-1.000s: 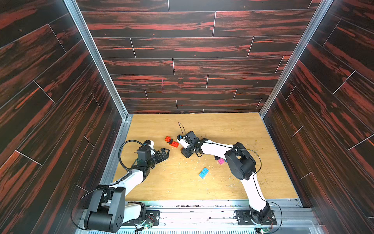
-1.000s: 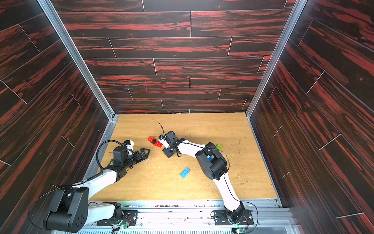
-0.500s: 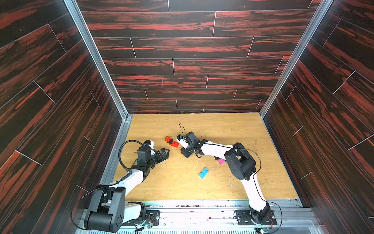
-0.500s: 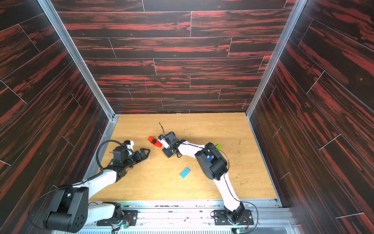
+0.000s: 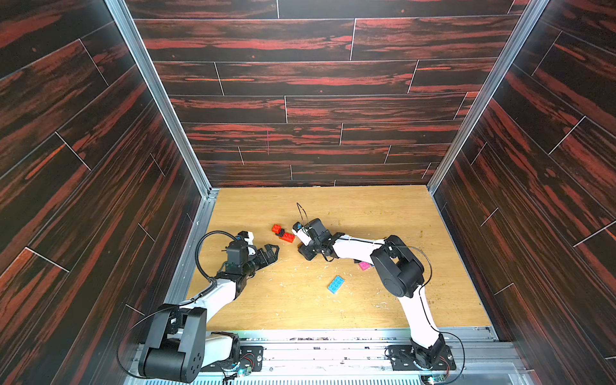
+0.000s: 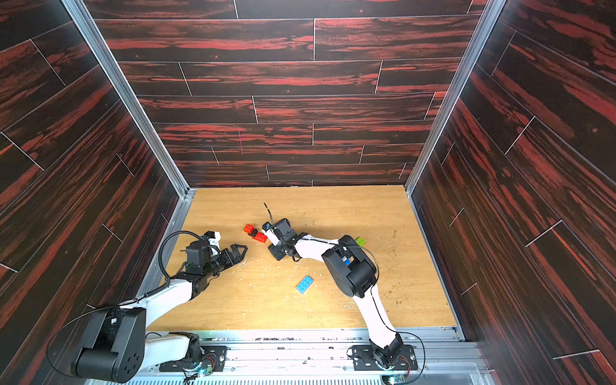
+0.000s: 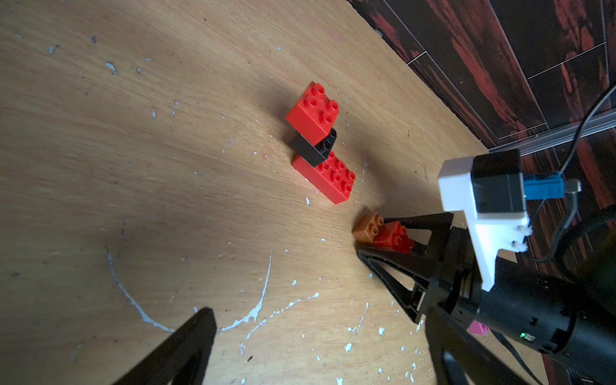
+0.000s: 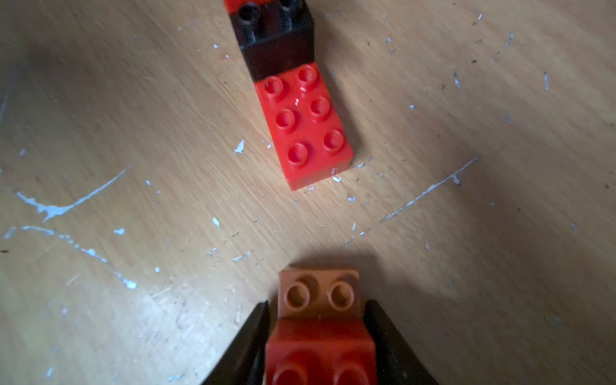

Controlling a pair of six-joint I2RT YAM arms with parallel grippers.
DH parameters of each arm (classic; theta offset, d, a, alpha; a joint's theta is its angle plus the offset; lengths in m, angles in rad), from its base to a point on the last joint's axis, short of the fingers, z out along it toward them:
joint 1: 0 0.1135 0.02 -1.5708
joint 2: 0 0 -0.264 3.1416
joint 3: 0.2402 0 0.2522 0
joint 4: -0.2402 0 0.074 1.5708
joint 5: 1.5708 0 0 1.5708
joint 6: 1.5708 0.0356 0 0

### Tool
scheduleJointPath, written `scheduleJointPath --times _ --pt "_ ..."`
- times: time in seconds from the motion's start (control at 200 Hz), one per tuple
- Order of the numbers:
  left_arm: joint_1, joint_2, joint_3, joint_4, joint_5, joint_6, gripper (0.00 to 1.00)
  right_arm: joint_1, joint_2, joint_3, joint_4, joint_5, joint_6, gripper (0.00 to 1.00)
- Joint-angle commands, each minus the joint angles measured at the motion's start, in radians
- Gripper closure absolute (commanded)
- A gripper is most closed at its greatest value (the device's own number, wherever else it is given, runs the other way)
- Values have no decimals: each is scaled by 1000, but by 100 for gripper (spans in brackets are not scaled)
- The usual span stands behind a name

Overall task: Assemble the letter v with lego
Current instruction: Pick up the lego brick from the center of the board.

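The wooden board (image 5: 300, 306) is scratched and strewn with white flecks (image 7: 256, 310). Left of centre lies a joined row: a red square (image 5: 276, 228), a black brick (image 5: 281, 232) and a long red brick (image 5: 287, 237). Just right of it, an orange-red pair (image 7: 383, 231) seems to touch the board. Nearer lies a blue brick (image 5: 335, 284). A pink brick (image 5: 364, 265) is right of that, and a green brick (image 6: 360, 241) lies farther right.

— The joined ones?
— Red square brick (image 7: 313, 111), black brick (image 7: 313, 150), long red brick (image 7: 328, 180): a stepped diagonal at ten o'clock, studs up.
— Others?
— Light-blue long brick (image 5: 335, 284) flat at five o'clock. Dark-red brick (image 8: 321, 350) atop orange-brown brick (image 8: 318, 293), clamped in the right end effector (image 8: 317, 305).
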Motion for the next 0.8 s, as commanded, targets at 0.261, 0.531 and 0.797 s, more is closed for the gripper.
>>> scheduleJointPath --times 0.261,0.531,0.797 --pt "3 -29 -18 -1 -10 6 0 -5 49 -56 -160 13 -7 68" --pt "4 -30 -9 4 -20 5 0 -33 25 15 -185 -11 -37 73" --pt "3 3 24 17 7 10 0 -45 89 241 -313 -16 -115 74"
